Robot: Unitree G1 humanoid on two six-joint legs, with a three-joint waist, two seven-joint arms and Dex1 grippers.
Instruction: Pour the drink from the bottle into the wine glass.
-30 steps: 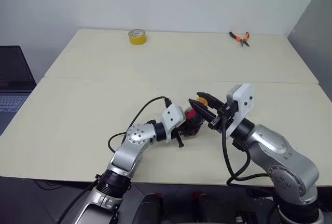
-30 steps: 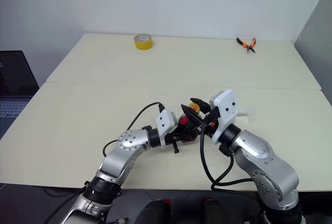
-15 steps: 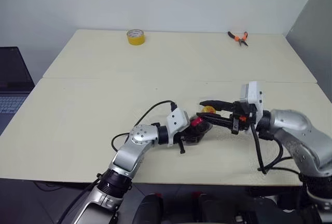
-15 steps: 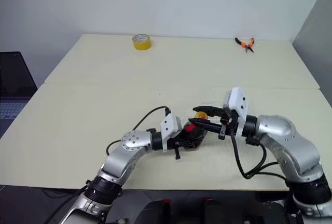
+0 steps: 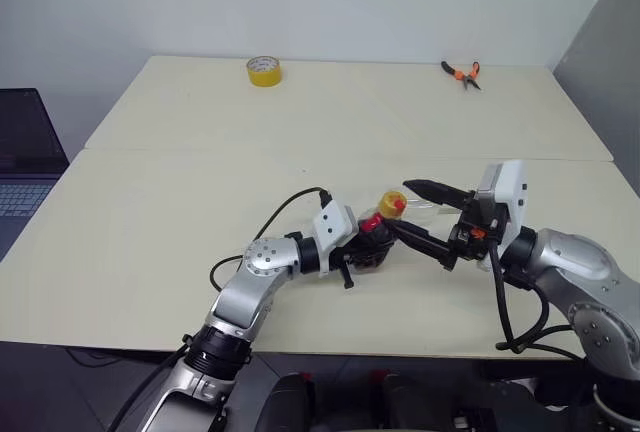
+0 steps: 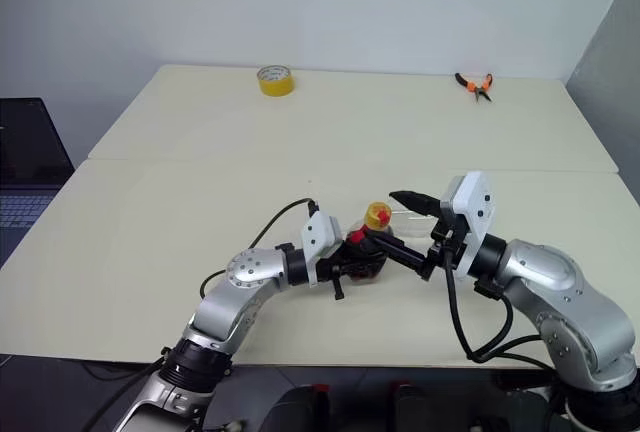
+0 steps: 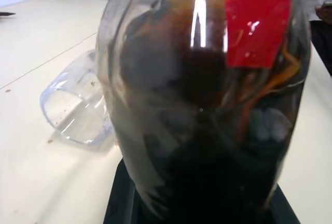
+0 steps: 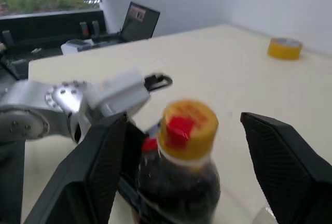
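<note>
My right gripper (image 5: 412,210) has just spread wide off the still-capped bottle (image 5: 375,240), held upright above the table by my clenched left gripper (image 5: 352,252); uncapping remains incomplete.

Both arms are built of rounded silver-grey metal segments with black joint rings. Each wrist carries a white boxy plastic camera housing, and each ends in a gripper of two tapered black fingers: the left gripper (image 5: 368,248) and the right gripper (image 5: 407,207). A black cable loops along each forearm.
</note>
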